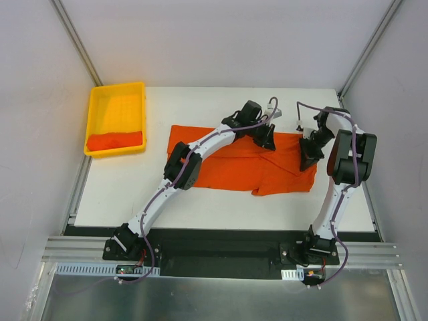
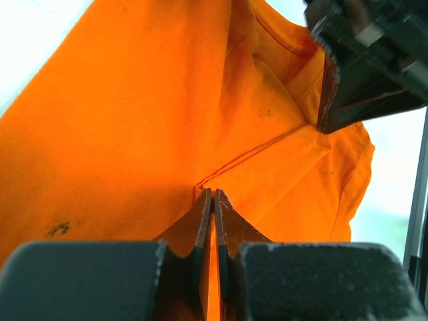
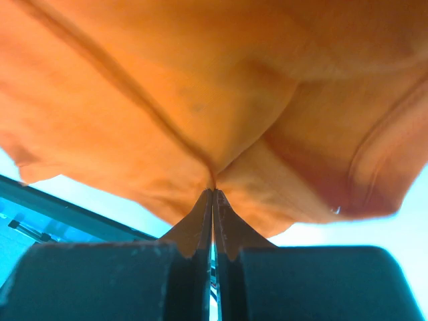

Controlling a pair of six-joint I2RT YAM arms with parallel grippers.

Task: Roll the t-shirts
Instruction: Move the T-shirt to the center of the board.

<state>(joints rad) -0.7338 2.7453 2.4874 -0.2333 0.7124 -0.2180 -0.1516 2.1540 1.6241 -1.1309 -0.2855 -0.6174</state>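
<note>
A bright orange t-shirt (image 1: 227, 167) lies spread flat across the middle of the white table (image 1: 120, 194). My left gripper (image 1: 265, 139) rests on top of it, in from the far edge, and is shut, pinching a fold of the cloth (image 2: 134, 134) between its tips (image 2: 212, 194). My right gripper (image 1: 309, 160) sits on the shirt's right end; it is shut on a puckered bit of the orange cloth (image 3: 221, 80) at its tips (image 3: 213, 192). The right gripper's fingers (image 2: 331, 100) also show in the left wrist view. A second orange t-shirt (image 1: 115, 140) lies rolled up in the tray.
A yellow plastic tray (image 1: 120, 110) stands at the table's far left corner. Grey walls with metal posts (image 1: 80, 47) close in the table on three sides. Both arm bases sit on the rail (image 1: 221, 251) at the near edge.
</note>
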